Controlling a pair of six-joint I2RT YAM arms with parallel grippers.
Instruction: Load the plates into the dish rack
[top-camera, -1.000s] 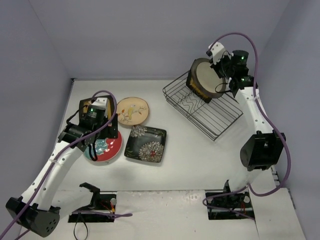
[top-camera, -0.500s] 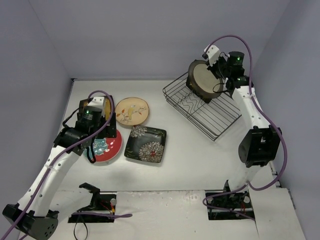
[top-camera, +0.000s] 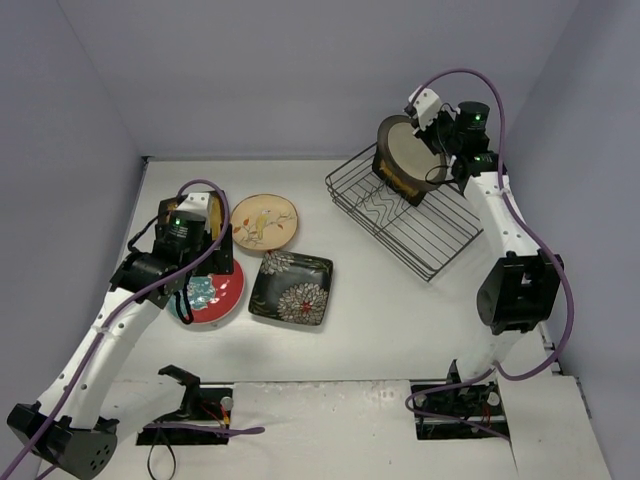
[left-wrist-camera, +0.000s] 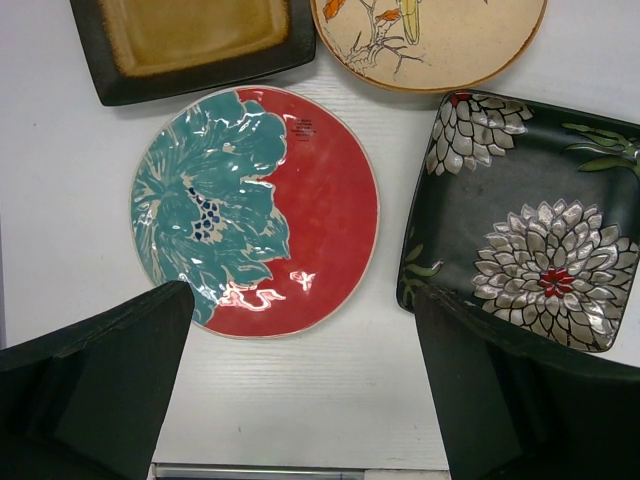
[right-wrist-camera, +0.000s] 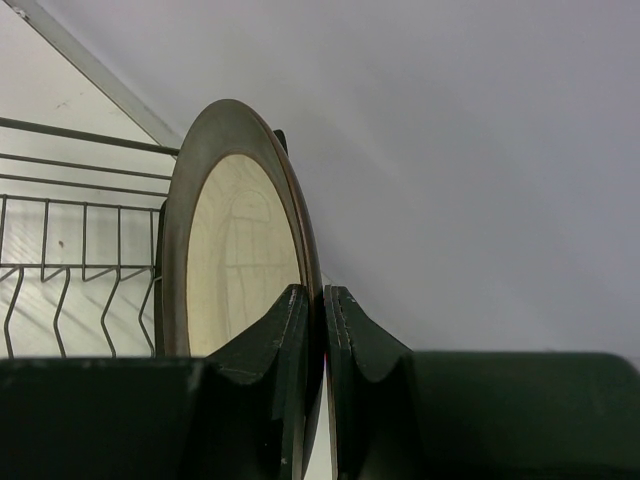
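Observation:
My right gripper (top-camera: 437, 150) is shut on the rim of the round cream brown-rimmed plate (top-camera: 408, 155) and holds it on edge over the far end of the black wire dish rack (top-camera: 420, 225). In the right wrist view the plate (right-wrist-camera: 235, 255) stands upright between my fingers (right-wrist-camera: 275, 345). My left gripper (top-camera: 195, 285) is open and empty above the red-teal floral plate (left-wrist-camera: 255, 205). Around it lie an amber square plate (left-wrist-camera: 195, 40), a beige plate with a painted branch (left-wrist-camera: 430, 40) and the dark flowered rectangle (left-wrist-camera: 525, 230).
The rack (right-wrist-camera: 60, 250) sits at an angle at the back right, near the rear wall. The other plates cluster at the left-middle of the table (top-camera: 380, 310). Side walls close in left and right.
My right gripper has carried the cream plate slightly left and up over the rack's far end. My left arm has shifted a little above the red-teal plate.

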